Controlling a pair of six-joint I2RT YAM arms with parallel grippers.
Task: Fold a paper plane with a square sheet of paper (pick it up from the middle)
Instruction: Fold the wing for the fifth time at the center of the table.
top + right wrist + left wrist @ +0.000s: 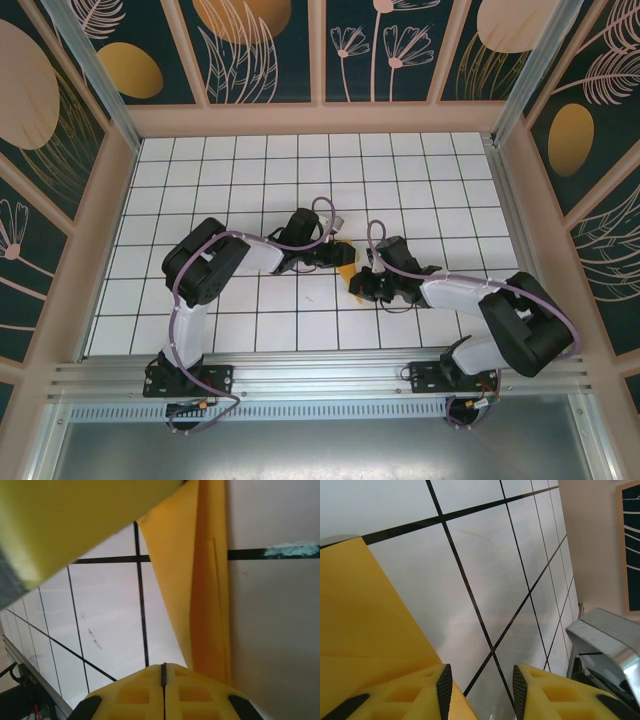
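Seen from above, the left arm [205, 265] reaches in over a white tiled table [260, 180] with black grid lines, boxed in by dark walls [260, 50] printed with pale leaves and flowers. The left gripper [338, 256] sits just left of the folded paper [346, 268] and covers its left part. Only a small orange-yellow wedge of paper shows, so its full outline is hidden.

In the left wrist view, the left gripper [482, 690] has its two yellow fingers [400, 700] spread apart, with bare tile and a grid line showing in the gap. The folded paper [360, 620] fills the lower left. It is cut off by the frame, and its edge runs under the left-hand finger. Whether that finger touches the paper cannot be told. To the right of the paper, a blurred grey metal part [605, 640] is cut off at the frame's edge and is hard to identify.

The right gripper [358, 288] sits just right of the paper and slightly nearer the arm bases, with the right arm [500, 310] stretching away from it. In the right wrist view, the right gripper [163, 680] has its fingers pressed together, with only a thin seam between them. The folded paper [205, 605] shows as a long layered strip with a lengthwise crease. Its lower end slips behind the right-hand finger, so contact there cannot be judged. Up and left of the paper, a large yellow blur [75, 515] hangs too close to the lens to make out.
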